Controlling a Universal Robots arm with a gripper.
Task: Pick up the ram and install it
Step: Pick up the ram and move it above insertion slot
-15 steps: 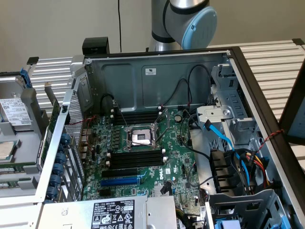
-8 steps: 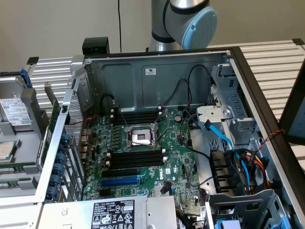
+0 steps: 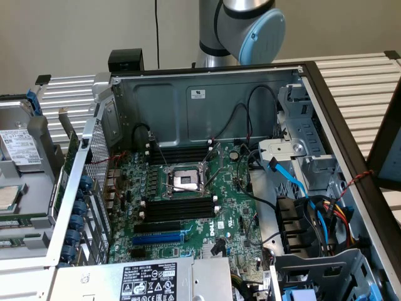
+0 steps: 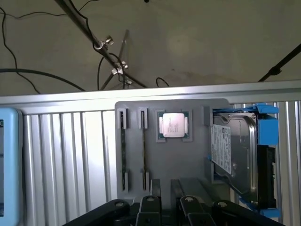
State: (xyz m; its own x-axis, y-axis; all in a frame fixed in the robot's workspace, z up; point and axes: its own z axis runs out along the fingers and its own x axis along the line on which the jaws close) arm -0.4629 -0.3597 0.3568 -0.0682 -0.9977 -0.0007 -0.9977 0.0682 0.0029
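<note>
You were at the pick-up step, by my reading. The hand (image 4: 168, 208) hung clear of the grey holder (image 4: 195, 160) on the slatted surface (image 4: 70, 155), gripping nothing that I could see. Whether it stood apart or together I cannot tell.

The ram (image 4: 143, 151) sat on edge in one narrow groove of that holder. A second stick (image 4: 123, 150) stood in the groove just beside it, and a processor chip (image 4: 173, 125) lay on the ram's other side. A hard drive (image 4: 233, 150) in a blue caddy sat beyond that.

Nothing of the install was done. In the exterior view the long black memory slots (image 3: 178, 212) on the motherboard (image 3: 235, 210) inside the open case (image 3: 207, 94) looked empty. The arm (image 3: 241, 28) rose beyond the case's far wall, well apart from them.

I judge the next move called for squaring the hand over the ram's thin top edge, along its length. It also called for keeping off the neighbouring stick, since the two stood near each other.
</note>
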